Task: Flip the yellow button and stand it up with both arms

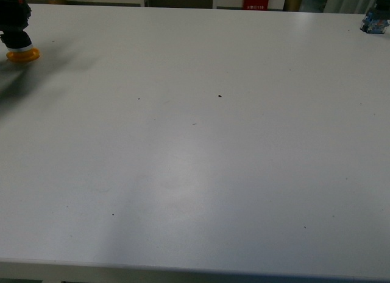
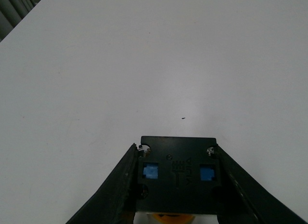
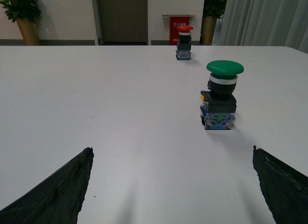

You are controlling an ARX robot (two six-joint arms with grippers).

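Observation:
The yellow button (image 1: 23, 54) is at the table's far left, its yellow-orange cap facing down just over the surface. My left gripper (image 1: 16, 36) is shut on it from above. In the left wrist view the button's black contact block (image 2: 178, 173) with two blue windows is clamped between the two black fingers (image 2: 120, 185), and a sliver of yellow cap shows below it. My right gripper (image 3: 172, 149) is open over bare table with nothing between its fingers (image 3: 53, 195). The right gripper is out of the front view.
A green-capped button (image 3: 221, 96) stands upright ahead of the right gripper, and a red-capped one (image 3: 184, 41) stands farther back. A blue-based switch (image 1: 373, 22) sits at the far right edge of the white table (image 1: 195, 161).

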